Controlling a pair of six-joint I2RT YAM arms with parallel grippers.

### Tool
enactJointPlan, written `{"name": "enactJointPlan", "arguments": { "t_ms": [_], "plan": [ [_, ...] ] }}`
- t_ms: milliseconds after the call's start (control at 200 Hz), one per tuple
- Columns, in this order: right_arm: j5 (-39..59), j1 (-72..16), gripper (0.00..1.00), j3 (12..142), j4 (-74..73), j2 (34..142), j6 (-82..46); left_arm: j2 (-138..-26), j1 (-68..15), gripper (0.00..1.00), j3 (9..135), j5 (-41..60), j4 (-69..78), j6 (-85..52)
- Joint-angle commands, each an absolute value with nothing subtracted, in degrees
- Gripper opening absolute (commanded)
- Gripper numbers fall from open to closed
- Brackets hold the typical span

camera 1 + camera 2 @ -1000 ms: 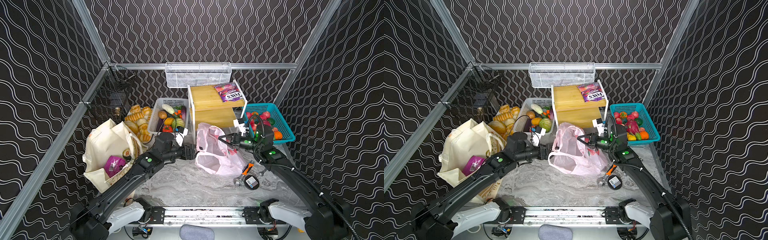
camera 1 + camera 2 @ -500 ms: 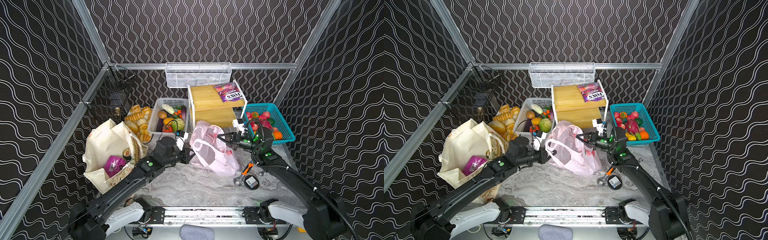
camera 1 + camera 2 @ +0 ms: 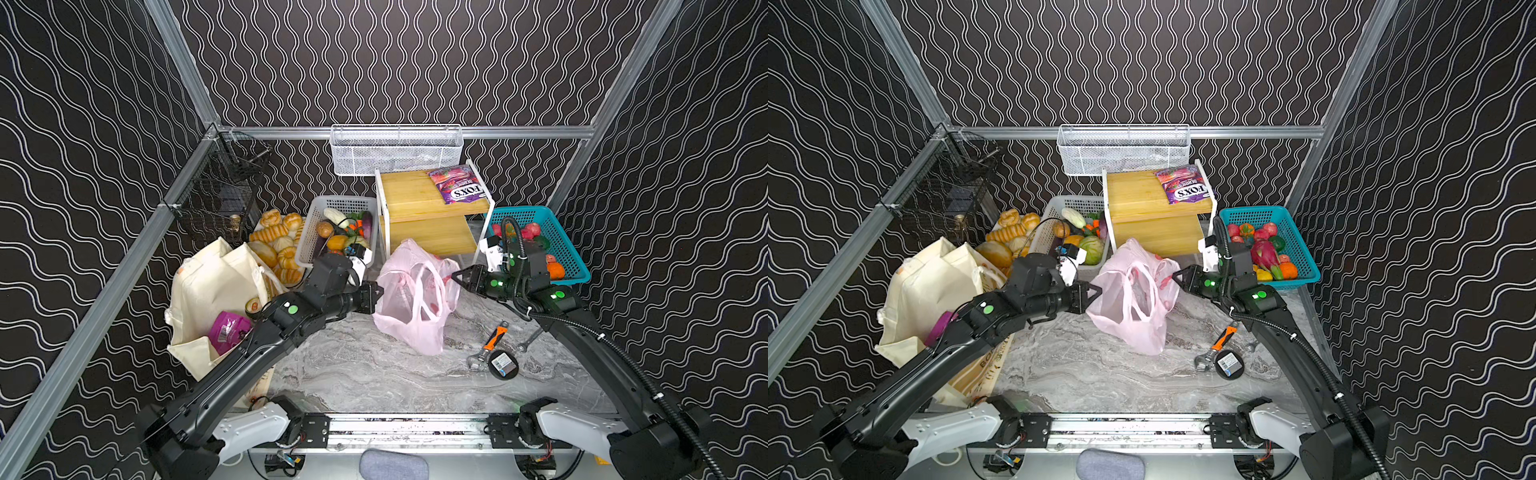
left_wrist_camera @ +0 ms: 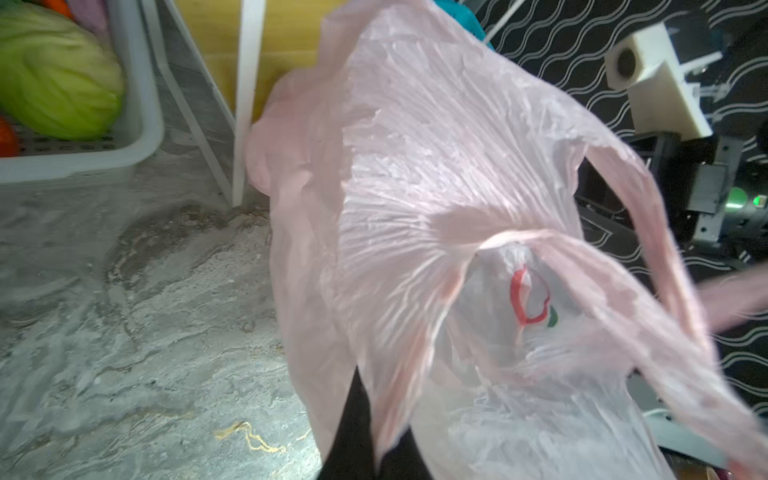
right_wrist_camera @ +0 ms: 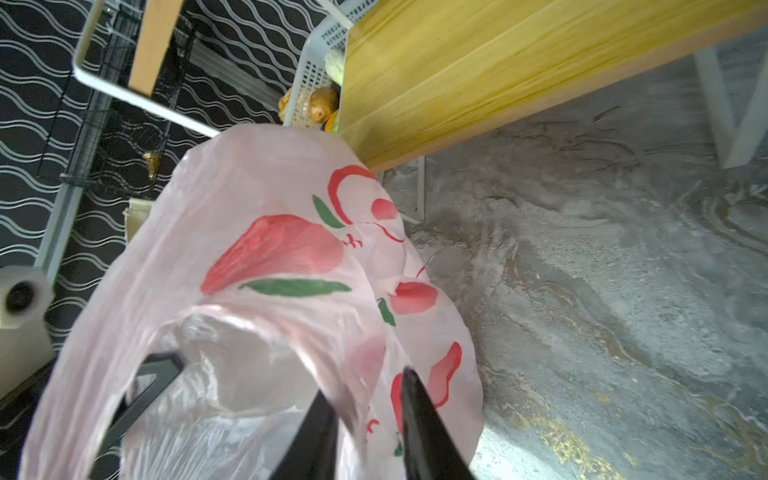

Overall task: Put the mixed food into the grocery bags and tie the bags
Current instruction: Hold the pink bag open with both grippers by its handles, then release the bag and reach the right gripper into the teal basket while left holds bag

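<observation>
The thin pink plastic grocery bag (image 3: 415, 299) (image 3: 1133, 299) with red prints stands at mid-table with its mouth pulled wide. My left gripper (image 3: 376, 293) (image 4: 382, 399) is shut on its left rim. At the bag's right side, my right gripper (image 3: 457, 276) (image 5: 365, 380) has its jaws apart, and pink film runs loosely between them. The cream canvas tote (image 3: 216, 282) sits at the left and holds a magenta pouch (image 3: 228, 330) and a small can (image 3: 252, 306). A purple FOX'S candy bag (image 3: 457, 185) lies on the wooden shelf. A pink dragon fruit (image 3: 1264, 253) lies in the teal basket (image 3: 573, 266).
An orange-handled wrench (image 3: 490, 345) and a round black tape measure (image 3: 503, 363) lie right of the bag. Behind it stand a wooden shelf (image 3: 415, 195), a white basket (image 3: 316, 232) of vegetables and a pile of bread (image 3: 274, 241). Wire baskets (image 3: 395, 149) hang on the walls.
My left gripper closed on the bag's left rim and pulled it up and leftward. My right gripper, shut on the bag's right side before, has just parted its jaws.
</observation>
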State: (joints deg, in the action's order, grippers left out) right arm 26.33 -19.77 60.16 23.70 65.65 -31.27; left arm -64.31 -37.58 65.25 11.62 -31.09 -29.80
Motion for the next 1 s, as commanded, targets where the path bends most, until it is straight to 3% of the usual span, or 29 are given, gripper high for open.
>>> {"name": "enactJointPlan", "arguments": {
  "t_ms": [0, 180, 320, 465, 601, 726, 871, 996],
  "plan": [
    [29.5, -19.8, 0.49, 60.8, 22.6, 65.0, -27.0, -65.9, -37.5, 0.00, 66.9, 14.3, -32.9, -28.5],
    [13.5, -19.6, 0.68, 60.8, 24.4, 60.2, -23.3, -67.5, -37.5, 0.00, 68.6, 11.5, -35.1, -28.1],
    [0.0, -17.0, 0.73, 59.8, 24.8, 57.0, -24.2, -69.1, -37.6, 0.00, 69.5, 12.3, -34.7, -28.0],
    [6.1, -1.4, 0.73, 59.1, 24.7, 58.8, -26.7, -69.8, -37.6, 0.00, 69.6, 11.5, -35.0, -28.1],
    [11.0, 10.3, 0.72, 61.0, 23.4, 67.3, -26.4, -69.9, -37.6, 0.00, 69.7, 11.4, -35.0, -28.1],
    [10.2, 13.9, 0.75, 69.9, 27.8, 80.3, -24.6, -70.2, -37.5, 0.00, 70.0, 11.4, -34.1, -27.9],
    [4.3, 14.1, 0.75, 74.3, 23.1, 92.8, -21.7, -69.8, -37.6, 0.00, 70.2, 11.3, -33.3, -27.6],
    [10.6, 13.8, 0.69, 80.3, 27.5, 101.3, -21.9, -69.7, -37.6, 0.00, 70.7, 10.5, -34.4, -26.8]
  ]
}}
